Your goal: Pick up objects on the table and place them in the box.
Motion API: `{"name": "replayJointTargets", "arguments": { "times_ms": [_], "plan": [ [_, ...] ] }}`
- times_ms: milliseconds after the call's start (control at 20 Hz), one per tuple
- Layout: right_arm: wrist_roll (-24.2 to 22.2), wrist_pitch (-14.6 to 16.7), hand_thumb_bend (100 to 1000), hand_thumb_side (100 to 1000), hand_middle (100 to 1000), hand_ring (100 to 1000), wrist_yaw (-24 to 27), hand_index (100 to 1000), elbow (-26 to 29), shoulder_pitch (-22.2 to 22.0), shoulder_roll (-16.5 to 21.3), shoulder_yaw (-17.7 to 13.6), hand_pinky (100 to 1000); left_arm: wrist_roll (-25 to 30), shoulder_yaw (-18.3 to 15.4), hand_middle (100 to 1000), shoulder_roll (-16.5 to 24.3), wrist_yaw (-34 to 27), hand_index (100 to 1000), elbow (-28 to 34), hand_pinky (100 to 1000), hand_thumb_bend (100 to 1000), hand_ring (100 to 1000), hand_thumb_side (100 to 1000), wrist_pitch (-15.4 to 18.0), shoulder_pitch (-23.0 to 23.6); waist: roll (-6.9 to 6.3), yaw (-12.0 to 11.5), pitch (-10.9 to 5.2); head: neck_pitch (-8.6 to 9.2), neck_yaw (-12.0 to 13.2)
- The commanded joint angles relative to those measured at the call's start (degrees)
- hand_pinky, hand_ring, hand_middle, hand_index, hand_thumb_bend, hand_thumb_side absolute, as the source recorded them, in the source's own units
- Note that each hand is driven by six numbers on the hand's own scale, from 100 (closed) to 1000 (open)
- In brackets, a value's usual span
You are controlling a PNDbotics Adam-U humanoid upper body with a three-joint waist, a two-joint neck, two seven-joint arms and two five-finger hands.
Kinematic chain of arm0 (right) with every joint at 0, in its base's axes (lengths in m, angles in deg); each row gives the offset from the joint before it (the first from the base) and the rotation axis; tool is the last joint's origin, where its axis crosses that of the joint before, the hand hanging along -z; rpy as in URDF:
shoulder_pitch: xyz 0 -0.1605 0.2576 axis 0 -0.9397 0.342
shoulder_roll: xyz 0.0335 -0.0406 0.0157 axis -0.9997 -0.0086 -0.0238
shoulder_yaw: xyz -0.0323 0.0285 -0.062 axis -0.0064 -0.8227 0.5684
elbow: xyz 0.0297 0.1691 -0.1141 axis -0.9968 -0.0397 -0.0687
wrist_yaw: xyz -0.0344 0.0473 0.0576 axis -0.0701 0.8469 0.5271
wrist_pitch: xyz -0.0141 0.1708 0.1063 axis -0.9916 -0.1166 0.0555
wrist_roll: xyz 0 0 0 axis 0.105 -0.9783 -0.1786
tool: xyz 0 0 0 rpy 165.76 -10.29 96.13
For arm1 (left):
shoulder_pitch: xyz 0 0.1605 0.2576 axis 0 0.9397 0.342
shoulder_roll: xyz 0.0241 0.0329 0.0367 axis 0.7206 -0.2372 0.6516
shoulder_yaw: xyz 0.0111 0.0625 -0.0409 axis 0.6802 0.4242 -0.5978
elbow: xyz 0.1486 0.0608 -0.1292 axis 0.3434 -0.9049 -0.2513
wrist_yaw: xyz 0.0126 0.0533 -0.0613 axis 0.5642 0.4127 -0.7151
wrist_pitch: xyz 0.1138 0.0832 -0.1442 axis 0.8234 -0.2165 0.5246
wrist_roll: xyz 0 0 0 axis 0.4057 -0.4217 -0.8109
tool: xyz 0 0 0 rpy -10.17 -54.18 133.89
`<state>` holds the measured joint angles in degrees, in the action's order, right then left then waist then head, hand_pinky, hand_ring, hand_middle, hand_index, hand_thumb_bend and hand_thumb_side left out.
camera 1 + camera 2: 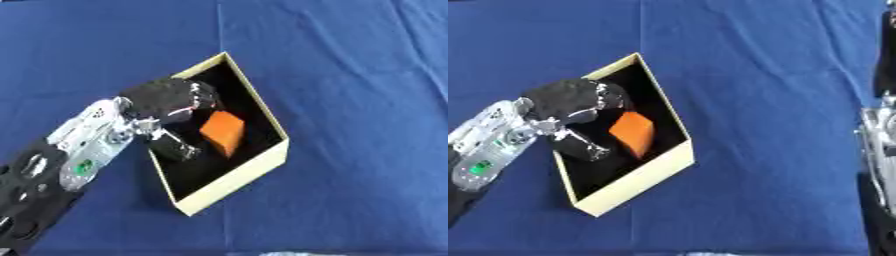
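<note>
1. left eye view: the left hand (166, 102) hangs over the box (254, 167), fingers curled down into it beside the orange block (224, 131); whether they clamp it i cannot tell.
2. the block lies tilted inside the box, on its dark floor.
3. to finish well, i'd spread the fingers fully, then lift straight up, clear of the near wall.
4. the right arm (881, 145) shows at the right edge; its hand is partly seen.
</note>
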<state>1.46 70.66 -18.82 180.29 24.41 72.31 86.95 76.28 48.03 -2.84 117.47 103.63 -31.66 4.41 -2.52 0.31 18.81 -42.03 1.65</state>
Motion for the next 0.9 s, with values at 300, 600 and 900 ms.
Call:
{"name": "replayJointTargets", "arguments": {
  "times_ms": [300, 600, 900],
  "plan": [
    [-0.03, -0.05, 100, 843, 508, 739, 0.29, 715, 0.93, 0.41, 0.42, -0.14, 757, 2.22, -2.0, 774, 0.56, -1.77, 874, 3.73, 576, 477, 769, 389, -0.81, -0.73, 0.18, -0.15, -1.34, 0.91, -0.14],
    [-0.02, -0.15, 100, 838, 508, 740, 0.18, 716, 0.93, 0.26, 0.51, -0.23, 758, 2.93, -5.32, 721, 0.73, -5.59, 844, 10.56, 524, 343, 717, 440, -3.5, -1.05, 0.21, -0.6, -1.46, 0.85, -0.57],
    [0.22, -0.08, 100, 833, 509, 741, -0.1, 716, 0.93, 0.34, 0.7, -0.48, 758, 1.78, -10.33, 683, 2.34, -10.36, 799, 18.87, 489, 256, 678, 440, -5.34, 0.04, 0.26, -1.01, -1.6, 0.48, -1.83]
  ]
}}
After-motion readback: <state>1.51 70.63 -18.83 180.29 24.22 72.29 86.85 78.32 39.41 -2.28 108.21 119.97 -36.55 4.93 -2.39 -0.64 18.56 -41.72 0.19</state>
